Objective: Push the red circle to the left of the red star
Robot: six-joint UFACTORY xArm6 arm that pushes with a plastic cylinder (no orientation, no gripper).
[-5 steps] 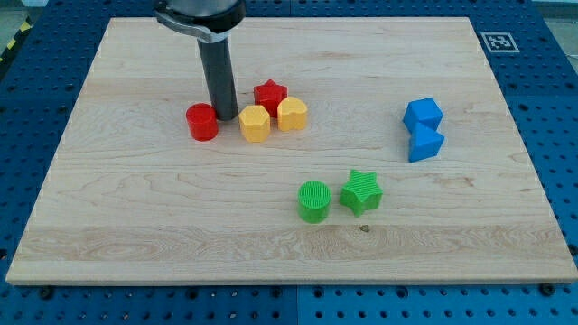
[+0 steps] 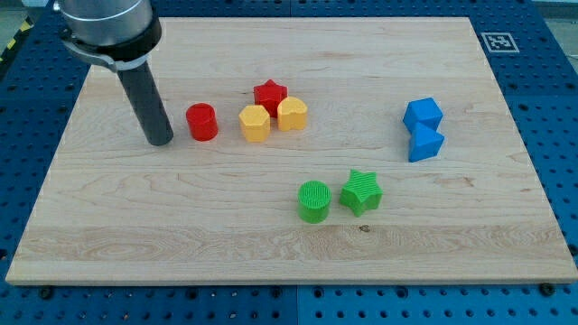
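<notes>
Tip left of red circle

1. You see a pale wooden board, smooth and matt, its grain running sideways.
2. On that board, the green plastic circle shows a fine ribbed top.
3. Left of the red circle, the dark rod's tip looks matt, like rubber or plastic.
</notes>
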